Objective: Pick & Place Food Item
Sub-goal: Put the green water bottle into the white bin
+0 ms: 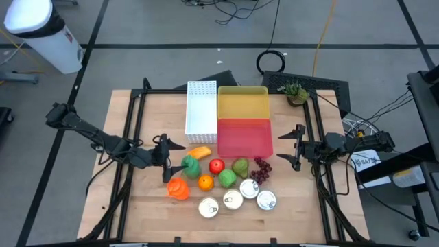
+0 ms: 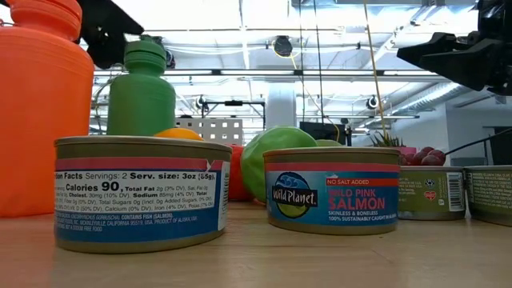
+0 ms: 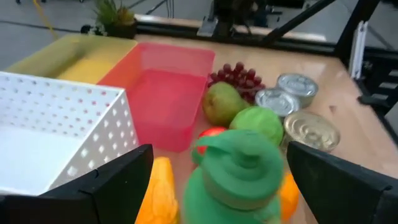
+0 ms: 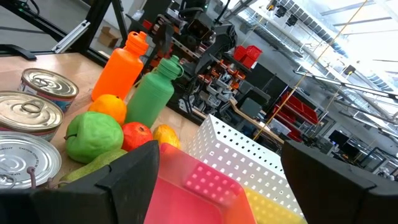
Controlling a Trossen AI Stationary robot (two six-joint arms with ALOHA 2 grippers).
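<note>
Food items lie in a cluster at the table's near middle: a green bottle, an orange bottle, a yellow fruit, a red fruit, an orange, a green apple, a pear, grapes and several cans. My left gripper stands open just left of the green bottle, which stands ahead of its spread fingers and apart from them. My right gripper waits open at the right, beside the red bin.
A yellow bin stands behind the red bin, and a white perforated bin to the left of both, at the table's far middle. A small potted plant sits at the far right corner. Black frame rails run along both sides of the table.
</note>
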